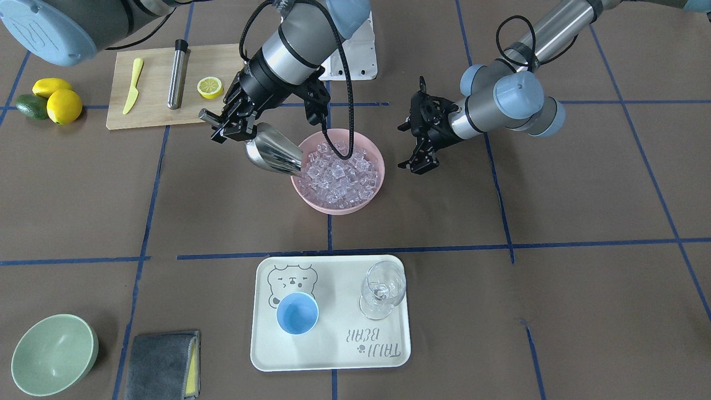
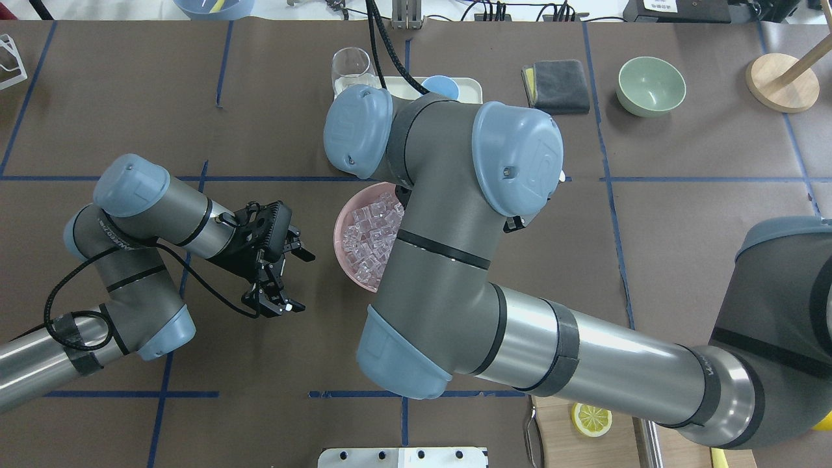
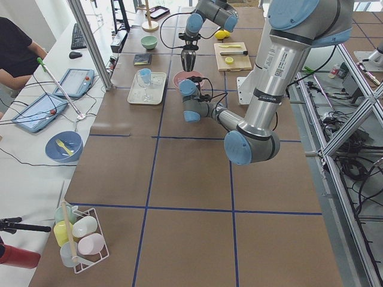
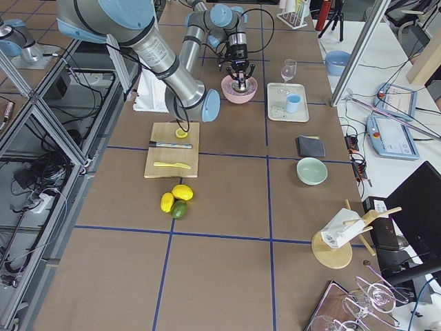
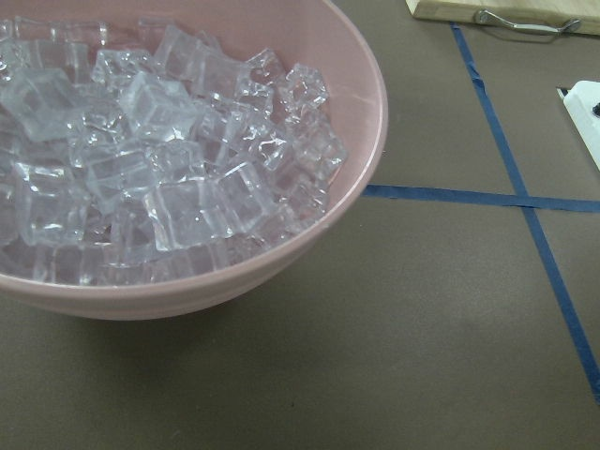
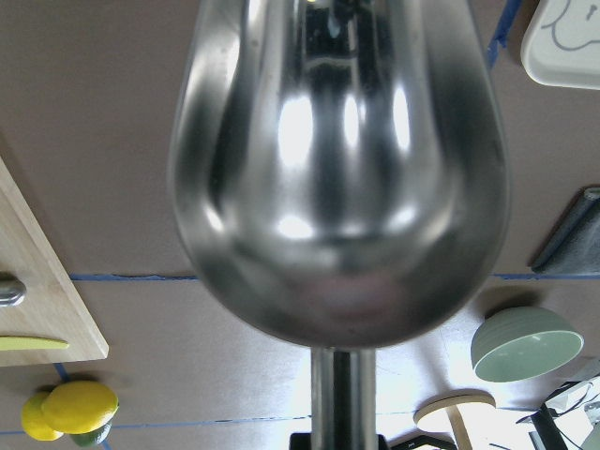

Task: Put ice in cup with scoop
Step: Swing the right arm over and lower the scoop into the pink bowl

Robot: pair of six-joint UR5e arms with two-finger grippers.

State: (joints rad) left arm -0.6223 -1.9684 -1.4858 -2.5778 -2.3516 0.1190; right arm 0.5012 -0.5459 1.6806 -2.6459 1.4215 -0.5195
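Note:
The steel scoop (image 1: 275, 150) tilts down with its mouth at the near rim of the pink bowl (image 1: 373, 191), which is heaped with ice (image 1: 339, 169). My right gripper (image 1: 238, 126) is shut on the scoop's handle. In the right wrist view the scoop (image 6: 337, 169) fills the frame with its hollow inside to the camera. My left gripper (image 1: 404, 147) hangs open and empty beside the bowl's other side. The left wrist view looks at the ice (image 5: 141, 169) from close by. The light-blue cup (image 1: 297, 314) stands empty on the white tray (image 1: 333, 355).
A stemmed wine glass (image 1: 382, 289) shares the tray. A cutting board (image 1: 155, 111) holds a yellow knife, a steel cylinder (image 1: 178, 75) and a lemon half. Lemons (image 1: 64, 105), a green bowl (image 1: 53, 355) and a grey cloth (image 1: 161, 364) lie on my right side.

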